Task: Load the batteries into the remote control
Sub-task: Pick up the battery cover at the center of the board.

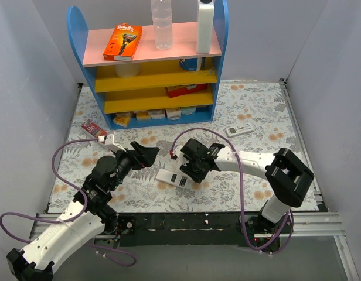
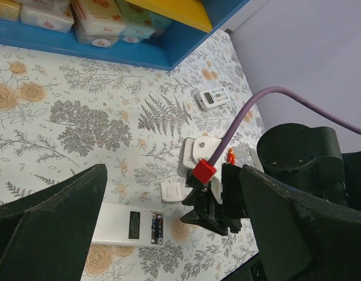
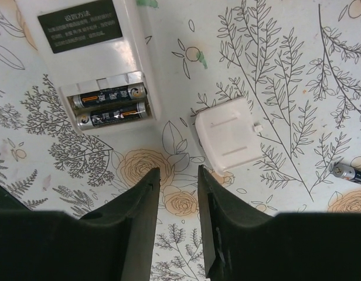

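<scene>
White plastic is turned up on the remote control [image 3: 92,52], which lies back-up on the flowered cloth [image 3: 274,70] with its battery bay uncovered. Two batteries [image 3: 110,102] are seated in it side by side, their long axes running across the remote's width. The right gripper [image 3: 179,172] is poised low over the cloth, its fingers only narrowly parted and nothing between them: released, not grasping.

From that pincer the open bay lies ahead and to the left, while the loose bay cover [image 3: 227,134] lies just ahead and to the right, near the fingertips and apart from the remote. A spare battery [image 3: 347,172] is glimpsed at the right edge of the wrist view.

The left gripper [image 2: 173,172] is spread wide and empty, and it is set farther back, so the right arm is judged the nearer to the cover. With the bay filled, the cover is judged to be what is left to fit, and a short shift towards it would be called for.
</scene>
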Robot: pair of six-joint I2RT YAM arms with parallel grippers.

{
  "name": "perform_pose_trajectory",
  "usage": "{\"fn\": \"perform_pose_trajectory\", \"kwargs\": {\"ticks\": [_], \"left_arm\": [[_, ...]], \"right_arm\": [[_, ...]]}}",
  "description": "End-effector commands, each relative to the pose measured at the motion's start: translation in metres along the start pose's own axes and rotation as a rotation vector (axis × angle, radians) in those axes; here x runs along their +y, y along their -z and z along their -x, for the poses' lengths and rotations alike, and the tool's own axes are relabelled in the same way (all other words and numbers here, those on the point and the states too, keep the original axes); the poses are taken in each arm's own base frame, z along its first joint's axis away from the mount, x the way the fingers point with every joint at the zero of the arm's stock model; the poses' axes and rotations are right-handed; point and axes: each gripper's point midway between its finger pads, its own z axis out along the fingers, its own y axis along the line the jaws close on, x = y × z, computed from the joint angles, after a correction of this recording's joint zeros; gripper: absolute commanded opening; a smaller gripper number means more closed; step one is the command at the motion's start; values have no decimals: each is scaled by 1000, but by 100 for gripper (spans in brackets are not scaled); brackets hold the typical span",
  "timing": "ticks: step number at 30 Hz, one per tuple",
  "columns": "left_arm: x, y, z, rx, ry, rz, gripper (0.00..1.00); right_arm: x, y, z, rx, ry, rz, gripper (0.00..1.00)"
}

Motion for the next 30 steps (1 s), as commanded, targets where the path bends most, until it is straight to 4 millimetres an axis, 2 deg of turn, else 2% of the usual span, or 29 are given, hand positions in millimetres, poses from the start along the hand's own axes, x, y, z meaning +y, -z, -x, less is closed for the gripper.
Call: {"fn": "perform_pose_trajectory", "kwargs": {"ticks": [1,12,20,30], "left_arm": [[-10,-1,-2,14,-13,-54,98],[-11,-3,-5,28,-14,-62,98],[-9,-4,-8,35,-2,-54,98],[-9,-2,-6,34,-10,-51,98]], "right_arm": [[-12,-5,5,-2,25,-45,39],[-17,-5,14,-2,35,-59,38],[-20,9,29,-37,69,-68,38],[-20,-8,18,26,98,-39,37]]}}
